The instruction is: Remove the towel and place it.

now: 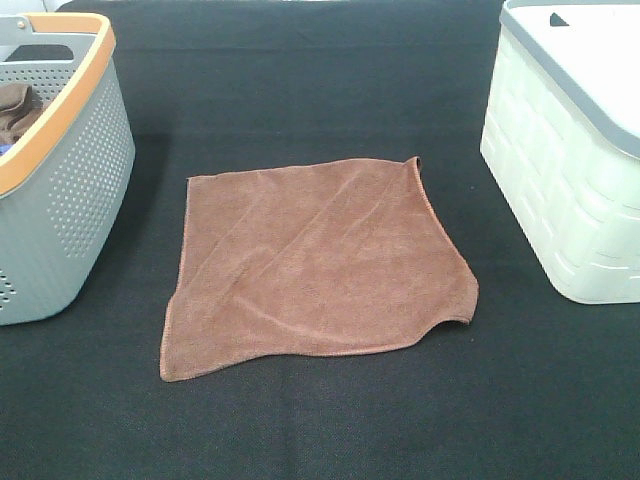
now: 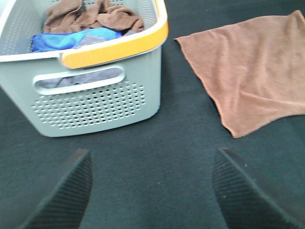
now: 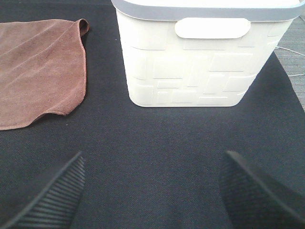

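Note:
The towel (image 1: 315, 265) is a reddish-brown square cloth lying spread flat on the black tabletop, mid-table, with its front right corner slightly curled. It also shows in the left wrist view (image 2: 252, 71) and the right wrist view (image 3: 40, 69). Neither arm appears in the exterior high view. My left gripper (image 2: 152, 191) is open over bare black cloth, near the grey basket and short of the towel. My right gripper (image 3: 155, 191) is open too, over bare cloth in front of the white basket. Nothing is between either pair of fingers.
A grey perforated basket with an orange rim (image 1: 70, 190) stands at the left; it holds a bunched brown cloth (image 2: 90, 16) and a blue cloth (image 2: 71, 38). A white basket with a grey rim (image 1: 570, 170) stands at the right.

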Controlling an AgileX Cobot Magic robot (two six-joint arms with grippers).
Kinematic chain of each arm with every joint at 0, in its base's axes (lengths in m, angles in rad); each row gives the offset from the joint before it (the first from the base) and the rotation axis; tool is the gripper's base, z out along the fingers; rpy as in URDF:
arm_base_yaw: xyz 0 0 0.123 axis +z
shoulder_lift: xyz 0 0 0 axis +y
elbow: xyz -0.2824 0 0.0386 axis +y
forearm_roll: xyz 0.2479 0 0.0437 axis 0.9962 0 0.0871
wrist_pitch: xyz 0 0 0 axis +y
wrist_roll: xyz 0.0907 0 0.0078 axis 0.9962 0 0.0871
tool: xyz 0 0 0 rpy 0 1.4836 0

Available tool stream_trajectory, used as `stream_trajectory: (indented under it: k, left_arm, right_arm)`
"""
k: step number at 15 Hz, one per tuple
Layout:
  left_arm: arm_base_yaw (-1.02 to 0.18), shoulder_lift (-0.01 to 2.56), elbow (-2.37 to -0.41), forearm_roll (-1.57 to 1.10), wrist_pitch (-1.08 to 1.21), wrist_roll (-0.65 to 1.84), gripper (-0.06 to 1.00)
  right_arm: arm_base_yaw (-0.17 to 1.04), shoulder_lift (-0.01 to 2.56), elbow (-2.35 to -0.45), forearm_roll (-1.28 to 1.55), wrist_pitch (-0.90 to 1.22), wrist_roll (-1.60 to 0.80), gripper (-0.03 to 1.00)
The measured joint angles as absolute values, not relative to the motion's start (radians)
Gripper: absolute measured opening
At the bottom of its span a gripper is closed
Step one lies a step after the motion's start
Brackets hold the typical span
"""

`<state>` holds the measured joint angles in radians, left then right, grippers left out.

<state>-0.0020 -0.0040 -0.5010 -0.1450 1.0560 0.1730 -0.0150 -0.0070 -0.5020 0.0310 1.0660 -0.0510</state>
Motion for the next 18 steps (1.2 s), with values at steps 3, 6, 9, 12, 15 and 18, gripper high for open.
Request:
stream_trajectory:
  k: [3,6,9,12,15,18]
  left_arm:
    - [-0.035,-0.004,-0.501,-0.145,1.056,0.173,0.68]
    - [-0.035,-0.005,-0.501,-0.145,1.056,0.173,0.68]
    - [-0.035,-0.005,-0.501,-0.145,1.056,0.173,0.68]
    - [-0.035,-0.005,-0.501,-0.145,1.056,0.173,0.68]
    - [-0.035,-0.005,-0.501,-0.145,1.056,0.173,0.68]
    - [-0.035,-0.005,-0.501,-0.145,1.056,0.173,0.68]
  right_arm:
    - [-0.015,-0.007,-0.502,0.037,1.066,-0.053,0.74]
    - [-0.015,-0.007,-0.502,0.049,1.066,-0.063,0.74]
    - [-0.015,-0.007,-0.502,0.075,1.066,-0.091,0.74]
    - [-0.015,-0.007,-0.502,0.075,1.066,-0.091,0.74]
    - [-0.015,-0.007,-0.502,0.075,1.066,-0.091,0.74]
    - [-0.015,-0.007,-0.502,0.075,1.066,-0.091,0.74]
